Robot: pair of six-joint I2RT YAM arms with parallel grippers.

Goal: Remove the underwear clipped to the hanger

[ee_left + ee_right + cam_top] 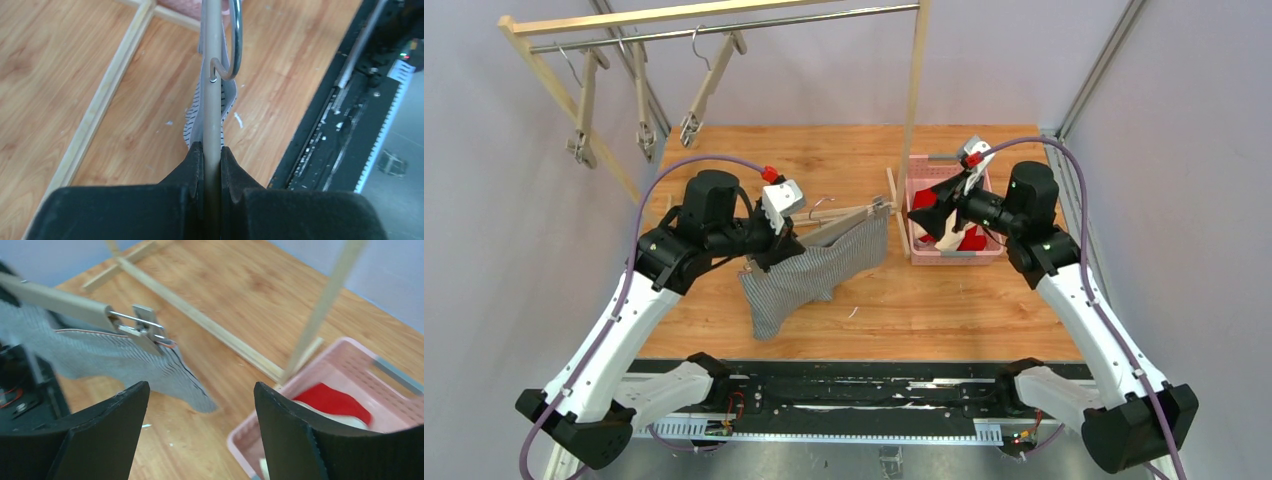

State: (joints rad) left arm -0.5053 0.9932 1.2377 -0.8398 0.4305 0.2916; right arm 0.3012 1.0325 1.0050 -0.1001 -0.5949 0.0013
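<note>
left fingers [192, 167] clamp the hanger [212, 115], right fingers [107, 437] gape wide; limp pinstriped shorts [819, 268] (likely light) want pinching beside the clip [142, 329].

We count 4 wooden clip hangers [641, 100]: 3 on the metal rail [824, 17] and 1 hanger [849, 213] off it. There are 1 pinstriped boxer shorts [814, 270], 1 red pair [972, 241] and 1 cream piece [947, 244]. We also count 1 pink basket [921, 165] and 1 wooden rack [916, 90].
</note>
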